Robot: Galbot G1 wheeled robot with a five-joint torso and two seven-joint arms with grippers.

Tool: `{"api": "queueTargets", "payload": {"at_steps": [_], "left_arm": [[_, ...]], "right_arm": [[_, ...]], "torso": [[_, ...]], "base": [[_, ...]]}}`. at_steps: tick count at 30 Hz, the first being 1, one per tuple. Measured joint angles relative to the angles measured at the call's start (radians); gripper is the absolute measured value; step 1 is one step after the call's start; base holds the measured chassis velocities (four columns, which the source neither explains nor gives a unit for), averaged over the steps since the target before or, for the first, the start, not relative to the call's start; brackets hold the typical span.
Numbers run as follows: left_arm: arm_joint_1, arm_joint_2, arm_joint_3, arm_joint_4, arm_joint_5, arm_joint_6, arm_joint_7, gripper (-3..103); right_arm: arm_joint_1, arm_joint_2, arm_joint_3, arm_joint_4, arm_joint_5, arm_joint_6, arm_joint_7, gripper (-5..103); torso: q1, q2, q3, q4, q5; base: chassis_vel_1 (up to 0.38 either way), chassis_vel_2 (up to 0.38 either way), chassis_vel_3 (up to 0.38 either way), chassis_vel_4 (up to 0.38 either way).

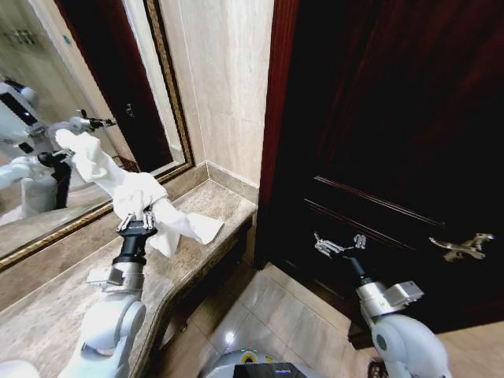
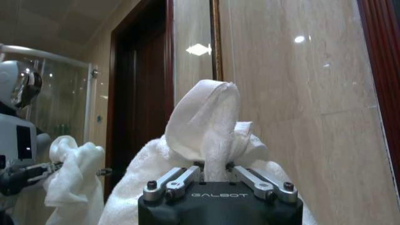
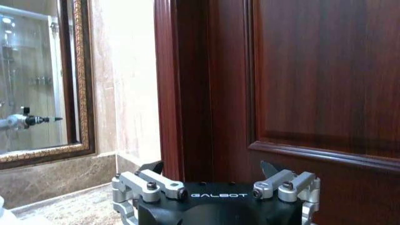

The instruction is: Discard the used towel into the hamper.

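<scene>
- Over the counter, by the big mirror, the left gripper holds the white towel up.
- Its jaws are pinched tight on a fold of the towel, and the rest of the cloth hangs down around them.
- One end of the towel rests on the counter, close to the edge.
- Off to the side, the right gripper waits in front of the dark wooden door. Its jaws are spread wide and hold nothing.
- I cannot see the hamper from here.
- The grip is on a small fold, so I think the towel could slip out on the way.
- The hanging end could also drag along the counter and pull the towel loose.
</scene>
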Motion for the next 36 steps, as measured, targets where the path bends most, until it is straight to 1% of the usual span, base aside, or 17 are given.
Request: {"api": "queueTargets", "payload": {"at_steps": [3, 6, 10, 14, 15, 20, 24, 27, 30, 33, 34, 35, 36], "left_arm": [[0.012, -0.005, -0.004, -0.026, -0.003, 0.018, -0.011, 11], [0.024, -0.017, -0.005, -0.043, -0.002, 0.023, -0.013, 11], [0.035, -0.033, -0.002, -0.045, 0.008, 0.019, -0.009, 11], [0.024, -0.052, 0.005, -0.025, 0.034, 0.007, 0.008, 11], [0.016, -0.068, 0.008, -0.021, 0.046, 0.005, 0.019, 11], [0.002, -0.102, 0.007, -0.014, 0.055, 0.006, 0.063, 11], [0.009, -0.122, -0.010, -0.006, 0.068, 0.006, 0.078, 11], [0.021, -0.124, -0.017, -0.005, 0.067, 0.006, 0.083, 11], [0.029, -0.122, -0.019, -0.004, 0.052, 0.006, 0.089, 11], [0.038, -0.107, -0.020, -0.003, 0.002, 0.009, 0.121, 11], [0.038, -0.107, -0.020, -0.003, 0.002, 0.009, 0.121, 11], [0.041, -0.101, -0.021, -0.005, -0.014, 0.016, 0.131, 11], [0.050, -0.092, -0.025, -0.014, -0.051, 0.041, 0.149, 11]], "right_arm": [[-0.009, -0.030, 0.005, 0.024, 0.007, -0.023, 0.018, 100], [-0.009, -0.043, 0.006, 0.030, 0.010, -0.025, 0.024, 100], [-0.013, -0.034, 0.003, 0.029, 0.008, -0.006, 0.022, 100], [-0.023, -0.016, 0.005, 0.023, 0.006, 0.016, 0.015, 100], [-0.029, -0.012, 0.007, 0.020, 0.006, 0.025, 0.012, 100], [-0.033, -0.021, 0.012, 0.009, 0.008, 0.045, 0.009, 100], [-0.035, -0.032, 0.013, 0.000, 0.014, 0.056, 0.009, 100], [-0.032, -0.038, 0.014, -0.005, 0.017, 0.058, 0.008, 100], [-0.022, -0.040, 0.015, -0.008, 0.018, 0.058, 0.008, 100], [-0.015, -0.039, 0.012, -0.012, 0.017, 0.059, 0.007, 100], [-0.015, -0.039, 0.012, -0.012, 0.017, 0.059, 0.007, 100], [-0.013, -0.038, 0.011, -0.015, 0.016, 0.061, 0.005, 100], [-0.008, -0.038, 0.009, -0.019, 0.013, 0.063, 0.003, 100]], "torso": [[0.000, 0.000, 0.000, 0.0000, 0.0000], [0.000, 0.000, 0.000, 0.0001, 0.0001], [0.000, 0.000, 0.000, 0.0001, 0.0002], [0.000, 0.000, 0.000, 0.0000, 0.0000], [0.000, 0.000, 0.000, 0.0000, 0.0000], [0.000, 0.000, 0.000, 0.0000, 0.0001], [0.000, 0.000, 0.000, 0.0000, 0.0001], [0.000, 0.000, 0.000, 0.0001, 0.0001], [0.000, 0.000, 0.000, 0.0001, 0.0001], [0.000, 0.000, 0.000, 0.0001, 0.0000], [0.000, 0.000, 0.000, 0.0001, 0.0000], [0.000, 0.000, 0.000, 0.0000, 0.0000], [0.000, 0.000, 0.000, 0.0000, 0.0000]], "base": [[0.000, 0.000, 0.000, 0.000], [0.000, 0.000, 0.000, 0.000], [0.000, 0.000, 0.000, 0.000], [0.000, 0.000, 0.000, 0.000], [0.000, 0.000, 0.000, 0.000], [0.000, 0.000, 0.000, 0.000], [0.000, 0.000, 0.000, 0.000], [0.000, 0.000, 0.000, 0.000], [0.000, 0.000, 0.000, 0.000], [0.000, 0.000, 0.000, 0.000], [0.000, 0.000, 0.000, 0.000], [0.000, 0.000, 0.000, 0.000], [0.000, 0.000, 0.000, 0.000]]}}
